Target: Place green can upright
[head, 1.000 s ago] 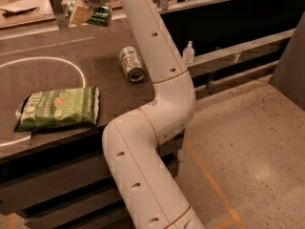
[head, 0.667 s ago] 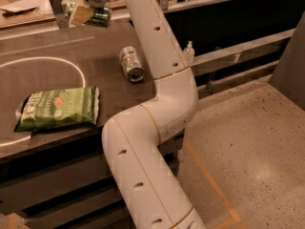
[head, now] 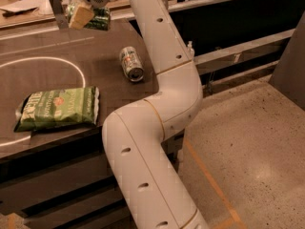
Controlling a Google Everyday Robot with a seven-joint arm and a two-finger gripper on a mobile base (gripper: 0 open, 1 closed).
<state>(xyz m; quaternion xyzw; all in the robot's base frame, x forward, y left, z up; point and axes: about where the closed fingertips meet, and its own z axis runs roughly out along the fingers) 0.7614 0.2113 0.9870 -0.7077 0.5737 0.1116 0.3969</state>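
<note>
Gripper: the gripper [head: 88, 16] is hanging at the far edge of the table [head: 95, 46], at about 12 o'clock from the chip bag [head: 59, 108].
Pincer state: it is holding the green can [head: 101, 20], with one tan finger pad [head: 80, 17] lying across the near side of the can.
Green can: it is sitting in the grasp with its long axis running roughly 9 to 3 o'clock, tilted rather than upright; whether it is touching the tabletop is not clear.
Silver-white can: this can [head: 131, 64] is lying on its side near the table's right edge, at about 4 o'clock from the gripper, its end facing 5 o'clock.
Chip bag: it is lying flat at the near left, at about 8 o'clock from the silver-white can and well apart from it, overlapping the painted white circle [head: 47, 57].
Arm: the white arm [head: 176, 89] is rising from the bottom of the view, bending at the table's right corner and reaching toward 11 o'clock.
</note>
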